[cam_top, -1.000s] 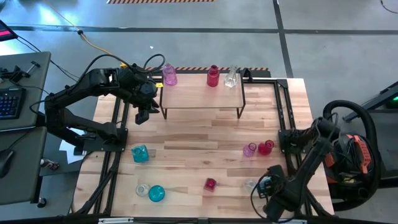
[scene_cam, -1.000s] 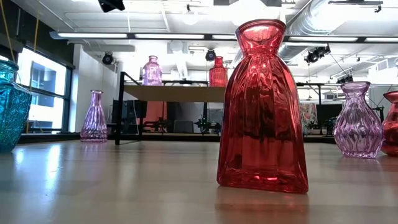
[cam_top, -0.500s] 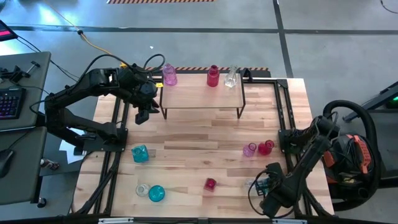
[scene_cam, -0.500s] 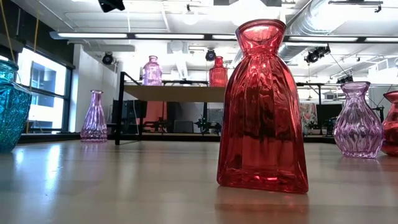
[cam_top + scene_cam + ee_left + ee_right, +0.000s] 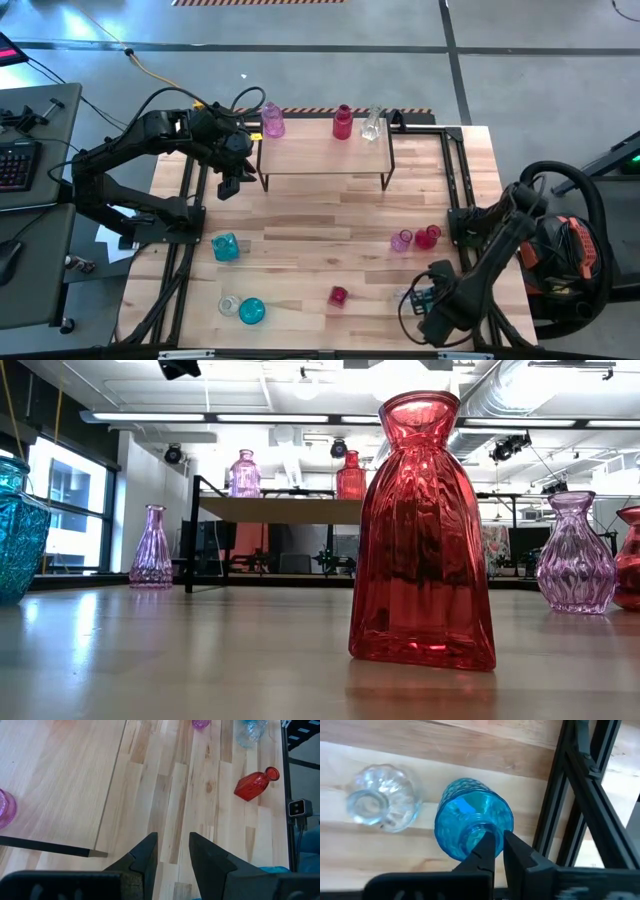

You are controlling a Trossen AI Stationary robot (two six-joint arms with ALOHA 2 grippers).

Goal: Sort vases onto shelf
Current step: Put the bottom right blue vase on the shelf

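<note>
The shelf [image 5: 325, 150] stands at the table's far side with a pink vase [image 5: 272, 122], a red vase [image 5: 343, 122] and a clear vase [image 5: 372, 125] on its top. Several more vases stand on the table. One of them is a teal vase [image 5: 472, 822] at the near right, next to a clear vase [image 5: 380, 805]. My right gripper [image 5: 499, 851] is above the teal vase and shut on it. My left gripper [image 5: 172, 855] hovers open by the shelf's left end [image 5: 262, 160] with nothing between its fingers. My right gripper has the rim of the teal vase's mouth [image 5: 490, 831] between its two fingers. One finger [image 5: 485, 851] is over the opening and the other [image 5: 516, 851] is outside the neck. The fingers come from above, pointing down. The vase is upright below them.
On the table stand a teal vase [image 5: 225, 246], a clear vase [image 5: 229, 304], a teal vase [image 5: 252, 311], a red vase [image 5: 338, 296], a pink vase [image 5: 401, 240] and a red vase [image 5: 428, 237]. A black frame rail [image 5: 580, 795] runs close beside the held vase.
My right arm has shifted a little toward the table's left edge over the near right corner. My left arm has kept still.
</note>
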